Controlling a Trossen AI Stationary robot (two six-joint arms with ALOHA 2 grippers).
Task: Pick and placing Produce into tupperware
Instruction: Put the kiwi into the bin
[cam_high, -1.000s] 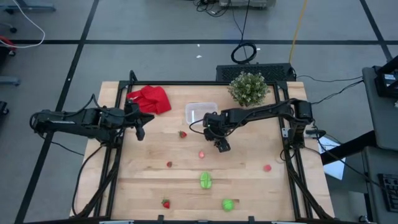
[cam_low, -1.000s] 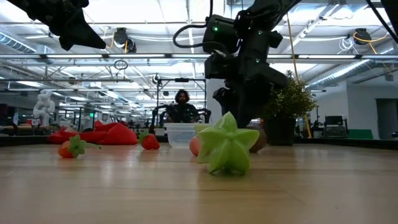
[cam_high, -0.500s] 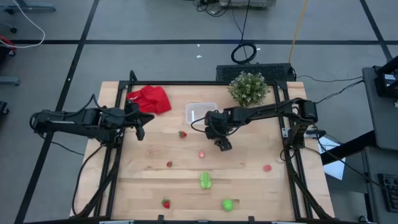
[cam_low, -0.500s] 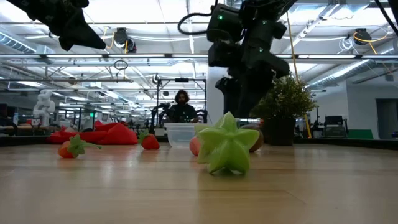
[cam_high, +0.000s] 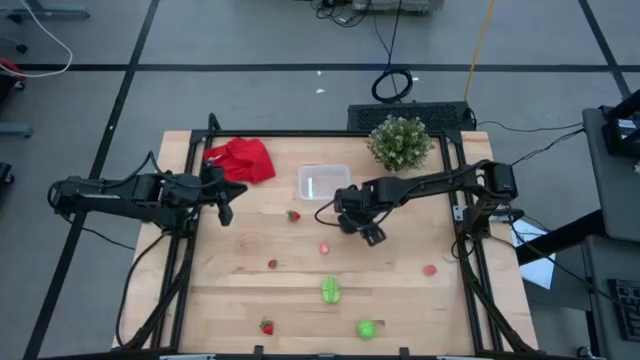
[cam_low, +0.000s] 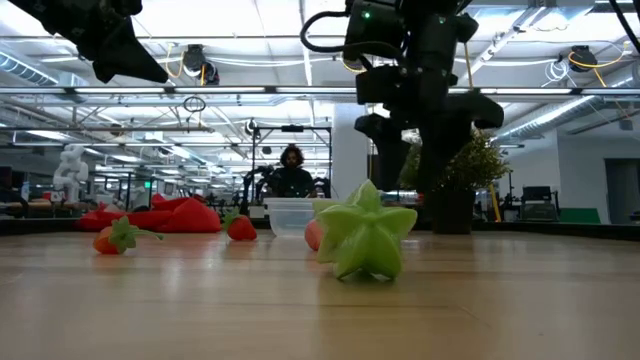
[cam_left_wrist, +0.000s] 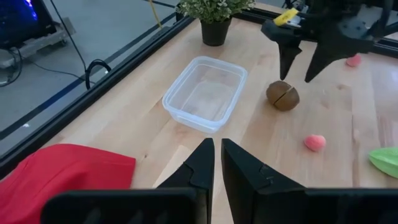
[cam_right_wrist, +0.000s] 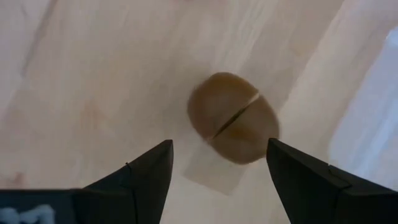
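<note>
— Where are we, then?
— A robotics lab, big open hall. Look past the wooden table (cam_low: 320, 300): bright strip lights (cam_low: 580, 60) overhead, metal ceiling trusses (cam_low: 200, 92) running the width.
— Anyone about?
— One person (cam_low: 291, 172) seated far back among workstations, and a white robot figure (cam_low: 72, 168) at far left.
— And from above?
— Grey floor (cam_high: 250, 40) marked with black tape lines, cables (cam_high: 393, 84) coiled behind the table, black frame rails (cam_high: 300, 132) round it
</note>
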